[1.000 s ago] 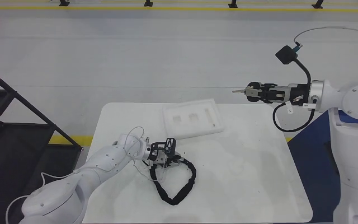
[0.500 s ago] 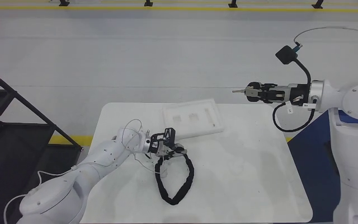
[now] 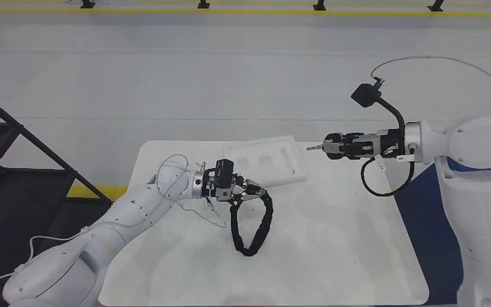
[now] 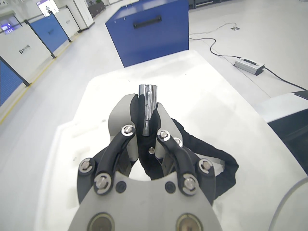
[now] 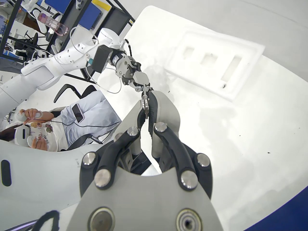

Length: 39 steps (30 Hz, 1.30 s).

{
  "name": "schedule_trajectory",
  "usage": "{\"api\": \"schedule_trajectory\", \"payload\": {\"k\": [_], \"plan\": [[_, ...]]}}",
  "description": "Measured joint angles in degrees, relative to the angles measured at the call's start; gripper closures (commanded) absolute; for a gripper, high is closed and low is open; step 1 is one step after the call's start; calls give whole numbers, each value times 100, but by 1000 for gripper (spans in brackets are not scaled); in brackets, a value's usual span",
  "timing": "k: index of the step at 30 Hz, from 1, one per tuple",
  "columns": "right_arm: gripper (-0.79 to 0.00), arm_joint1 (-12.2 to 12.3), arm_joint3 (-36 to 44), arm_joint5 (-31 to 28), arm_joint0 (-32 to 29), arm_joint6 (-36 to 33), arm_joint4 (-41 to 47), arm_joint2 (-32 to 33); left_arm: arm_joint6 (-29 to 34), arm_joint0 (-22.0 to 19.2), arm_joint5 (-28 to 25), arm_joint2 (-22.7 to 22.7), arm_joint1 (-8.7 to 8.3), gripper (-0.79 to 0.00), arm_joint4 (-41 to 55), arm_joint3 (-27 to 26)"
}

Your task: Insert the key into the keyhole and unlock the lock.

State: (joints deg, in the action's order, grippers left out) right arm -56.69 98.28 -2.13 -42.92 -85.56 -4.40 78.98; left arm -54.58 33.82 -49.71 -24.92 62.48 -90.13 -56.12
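Bright, even light — white table [image 3: 330, 230] glares, wrist views bow outward.

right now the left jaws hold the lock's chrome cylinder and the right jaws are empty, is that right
No. The right gripper is not empty: its jaws are shut on the key, as the right wrist view shows. The left gripper does hold the lock's chrome cylinder.

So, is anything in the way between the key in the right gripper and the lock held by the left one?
Nothing visible. The right gripper holds the key pointed toward the lock, which is clamped in the left gripper, with open air between them. The foam tray lies flat on the table, beneath that path.
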Motion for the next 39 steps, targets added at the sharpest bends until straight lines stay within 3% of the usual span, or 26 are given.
{"api": "schedule_trajectory", "payload": {"k": [8, 16, 20, 35, 39], "plan": [[0, 108, 346, 811, 126, -246, -259, -303, -275, -14, 276, -191, -21, 0, 156, -423], [0, 274, 576, 1629, 297, -244, -203, -611, -427, -11, 582, -228, 180, 0, 375, -372], [0, 278, 577, 1664, 301, -244, -179, -618, -618, 16, 773, -219, 285, 0, 430, -310], [0, 283, 582, 1662, 257, -193, -232, -634, -618, 23, 772, -218, 286, 0, 430, -308], [0, 336, 687, 1836, 254, -241, -507, -738, -245, 299, 902, -364, 308, 0, 933, -370]]}}
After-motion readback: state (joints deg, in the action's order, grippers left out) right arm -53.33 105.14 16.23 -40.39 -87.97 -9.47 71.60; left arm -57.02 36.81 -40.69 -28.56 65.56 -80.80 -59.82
